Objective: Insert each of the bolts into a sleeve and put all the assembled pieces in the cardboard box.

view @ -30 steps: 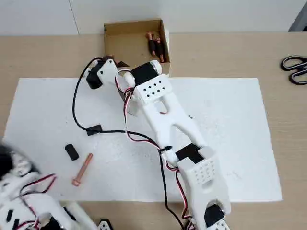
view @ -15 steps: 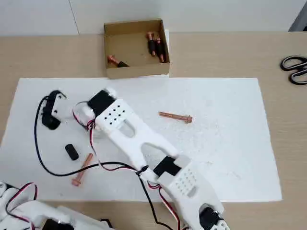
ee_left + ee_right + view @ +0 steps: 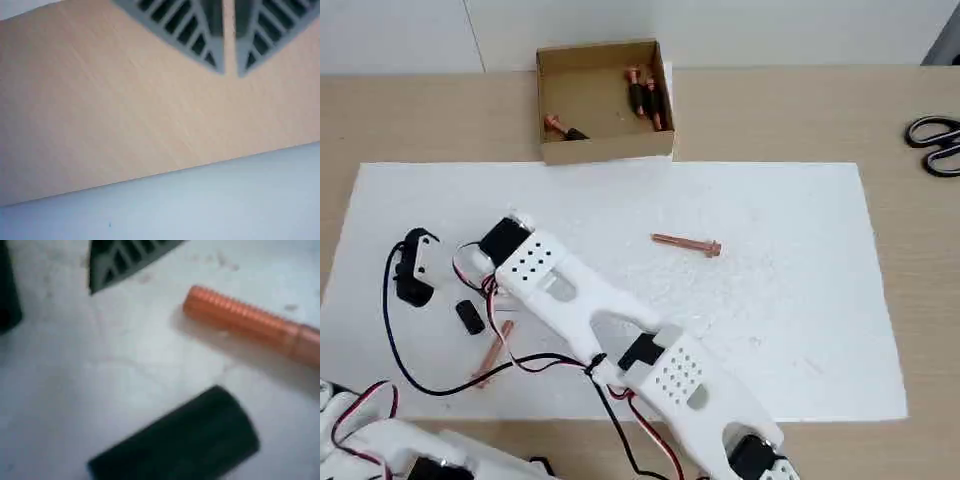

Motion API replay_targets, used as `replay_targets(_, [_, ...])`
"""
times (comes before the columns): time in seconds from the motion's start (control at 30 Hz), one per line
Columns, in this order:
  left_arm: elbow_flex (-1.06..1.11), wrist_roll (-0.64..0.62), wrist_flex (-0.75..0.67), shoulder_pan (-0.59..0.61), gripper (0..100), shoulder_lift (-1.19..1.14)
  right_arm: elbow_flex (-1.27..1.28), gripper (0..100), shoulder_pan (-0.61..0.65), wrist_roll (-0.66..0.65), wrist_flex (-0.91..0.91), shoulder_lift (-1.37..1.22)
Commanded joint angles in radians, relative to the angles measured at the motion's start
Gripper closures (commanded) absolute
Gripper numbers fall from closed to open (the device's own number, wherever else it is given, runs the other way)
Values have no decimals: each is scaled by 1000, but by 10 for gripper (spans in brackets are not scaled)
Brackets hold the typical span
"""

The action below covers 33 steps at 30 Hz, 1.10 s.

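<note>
Right wrist view: right claw (image 3: 50,305) apart; sleeve (image 3: 175,440) just beside, bolt (image 3: 250,325) near.

White printed shells on the right arm (image 3: 620,320), dotted hole panels (image 3: 527,262), black servo blocks (image 3: 501,240), thin red, white and black wires (image 3: 480,290), long black cable (image 3: 386,315) to a black wrist camera (image 3: 415,280), left arm (image 3: 380,445) also white with red wiring, left gripper (image 3: 231,72) with dark grey ribbed fingers (image 3: 185,30)

Bright, even light; soft shadows.
</note>
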<state>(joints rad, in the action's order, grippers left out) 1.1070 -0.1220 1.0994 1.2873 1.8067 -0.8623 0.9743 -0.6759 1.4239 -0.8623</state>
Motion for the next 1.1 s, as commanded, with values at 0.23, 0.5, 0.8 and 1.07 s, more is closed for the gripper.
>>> replay_targets(0.23, [-10,3,0,6,993,12,-57,826,-44,-6,-45,-90])
replay_targets(0.5, [-10,3,-3,5,993,12,-57,826,-74,0,1,-124])
replay_targets(0.8, [-47,3,0,5,993,12,-57,989,-87,0,79,-125])
replay_targets(1.07, [-74,0,0,0,993,12,-186,995,-214,117,168,-33])
